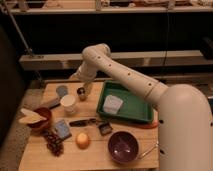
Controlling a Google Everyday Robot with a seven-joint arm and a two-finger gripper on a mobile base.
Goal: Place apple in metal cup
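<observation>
One white cup (68, 103) stands beside the metal cup (81, 92) below the claw (86, 85), state unclear

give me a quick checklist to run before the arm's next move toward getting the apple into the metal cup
1. Apple in sight and uncovered: ok. It lies on the table near the front edge, between the grapes and the purple bowl.
2. Apple in the gripper: not ok. The gripper is at the far side by the metal cup, away from the apple.
3. Metal cup upright: ok. It stands beside the white cup.
4. Metal cup empty: cannot tell. Its inside is not visible.
5. Room around the apple for a grasp: probably ok. Nothing touches it, and the blue-grey box is nearest.
</observation>
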